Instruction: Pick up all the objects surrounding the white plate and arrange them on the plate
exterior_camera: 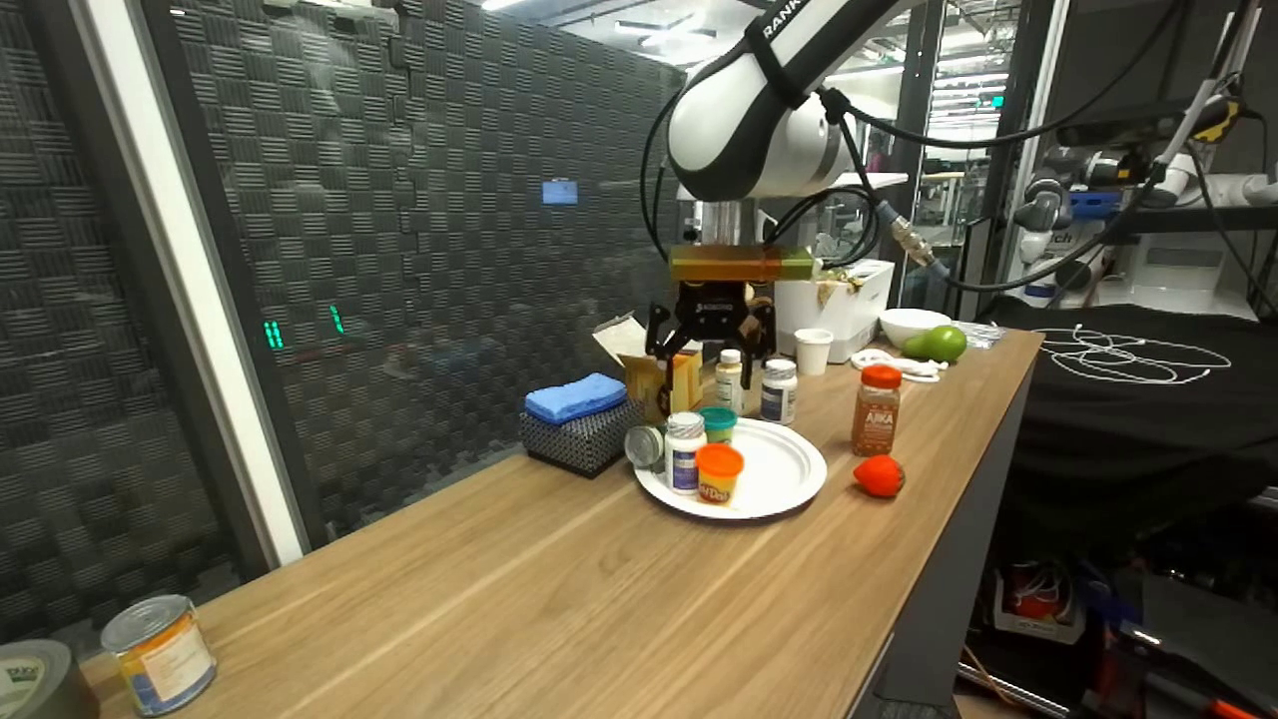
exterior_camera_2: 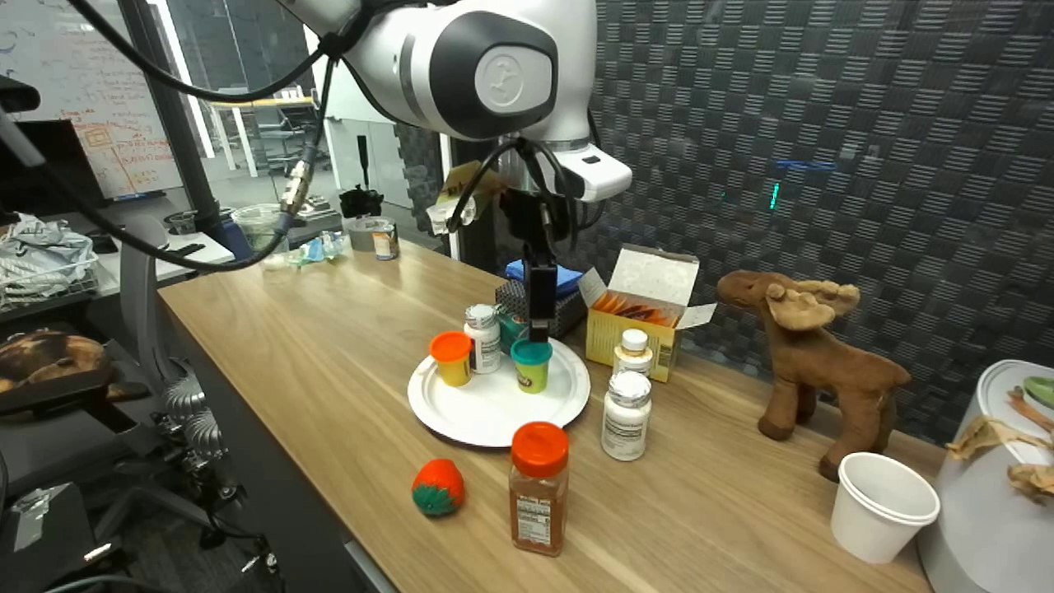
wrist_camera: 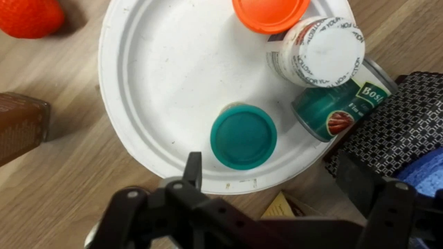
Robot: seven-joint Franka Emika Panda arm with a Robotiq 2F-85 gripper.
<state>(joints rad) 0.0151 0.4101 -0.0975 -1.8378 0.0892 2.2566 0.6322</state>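
In an exterior view that looks along a wooden counter (exterior_camera: pixel 499 599), a white robot arm (exterior_camera: pixel 734 140) reaches over a round white plate (exterior_camera: pixel 784 474). Its black gripper (exterior_camera: pixel 709 387) points straight down above the plate's far left part. The wrist view shows the fingers (wrist_camera: pixel 193 169) spread wide, released, close to the green cup (wrist_camera: pixel 244 136) but clear of it.

On the plate, three things stand upright. The green cup is farthest away; a white bottle (exterior_camera: pixel 685 461) is to its near left, and an orange cup (exterior_camera: pixel 719 471) is nearest, just beside that bottle. A can (exterior_camera: pixel 644 447) lies on its side across the left rim.

Off the plate, beyond its far edge, stand a slim bottle (exterior_camera: pixel 730 387) and, to its right, a squat bottle (exterior_camera: pixel 778 395). Right of the plate, a red-capped jar (exterior_camera: pixel 876 419) stands upright; nearer, a red strawberry (exterior_camera: pixel 880 476) lies apart from both jar and plate.

To the left, just beside the can, a blue sponge (exterior_camera: pixel 576 397) rests on a patterned box (exterior_camera: pixel 581 439). An open yellow carton (exterior_camera: pixel 687 377) stands beyond. Farther right is a white cup (exterior_camera: pixel 814 352). At the near left end are a tin (exterior_camera: pixel 165 659) and a tape roll (exterior_camera: pixel 45 684). In an exterior view, a plush moose (exterior_camera_2: pixel 823 362) stands by the dark wall (exterior_camera_2: pixel 823 123).
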